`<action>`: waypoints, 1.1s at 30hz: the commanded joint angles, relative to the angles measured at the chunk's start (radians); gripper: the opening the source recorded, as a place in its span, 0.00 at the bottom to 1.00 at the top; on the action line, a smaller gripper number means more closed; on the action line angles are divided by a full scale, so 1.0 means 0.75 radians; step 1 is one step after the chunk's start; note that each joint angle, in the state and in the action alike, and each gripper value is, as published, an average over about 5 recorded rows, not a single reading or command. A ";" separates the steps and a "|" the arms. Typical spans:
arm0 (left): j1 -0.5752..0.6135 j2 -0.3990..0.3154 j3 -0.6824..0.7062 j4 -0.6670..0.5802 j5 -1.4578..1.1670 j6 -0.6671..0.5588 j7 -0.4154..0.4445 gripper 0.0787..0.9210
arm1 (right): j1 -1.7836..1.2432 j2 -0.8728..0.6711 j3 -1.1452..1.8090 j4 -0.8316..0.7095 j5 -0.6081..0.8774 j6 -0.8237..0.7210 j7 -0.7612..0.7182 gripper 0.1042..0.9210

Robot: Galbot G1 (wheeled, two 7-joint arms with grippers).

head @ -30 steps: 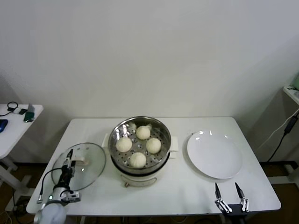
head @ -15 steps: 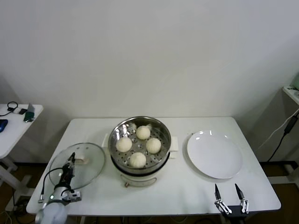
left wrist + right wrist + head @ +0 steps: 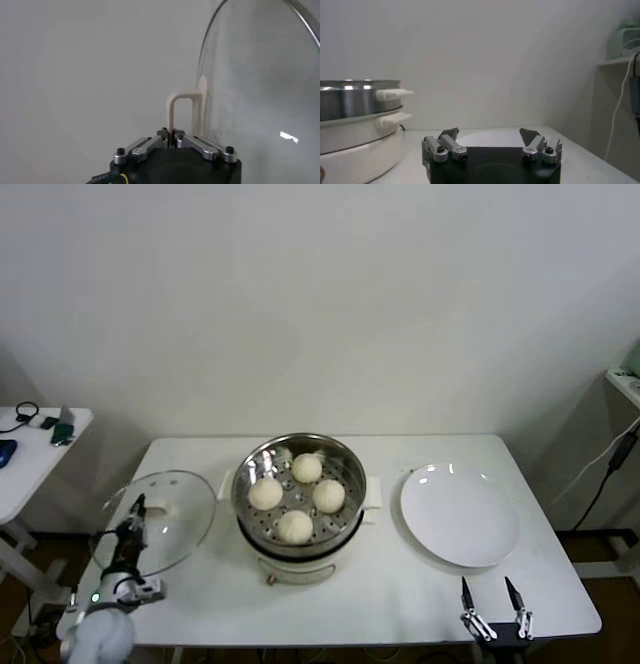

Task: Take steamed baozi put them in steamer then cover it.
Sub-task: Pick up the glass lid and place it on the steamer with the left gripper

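Note:
Several cream-white baozi (image 3: 295,526) lie in the shiny steel steamer (image 3: 352,474) on its white pot base at the table's middle. Left of it, the round glass lid (image 3: 175,519) hangs above the table. My left gripper (image 3: 133,519) is shut on the lid's white handle (image 3: 181,107), and the glass (image 3: 260,90) is held roughly level below the fingers. At the front right edge my right gripper (image 3: 492,596) is parked and open with nothing in it (image 3: 490,134). From there the steamer (image 3: 355,100) shows side-on.
A flat white plate (image 3: 460,514) lies bare to the right of the steamer. A small side table (image 3: 30,444) with a few items stands off to the far left. The white table's front edge (image 3: 330,642) runs close to both arms.
My left gripper has shut on the lid's handle. It has raised the lid off the table. The right arm has stayed still.

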 commanded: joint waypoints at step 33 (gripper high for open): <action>-0.292 -0.041 0.756 -0.797 0.422 0.859 0.773 0.07 | 0.153 -0.008 -0.058 -0.122 -0.101 0.004 0.013 0.88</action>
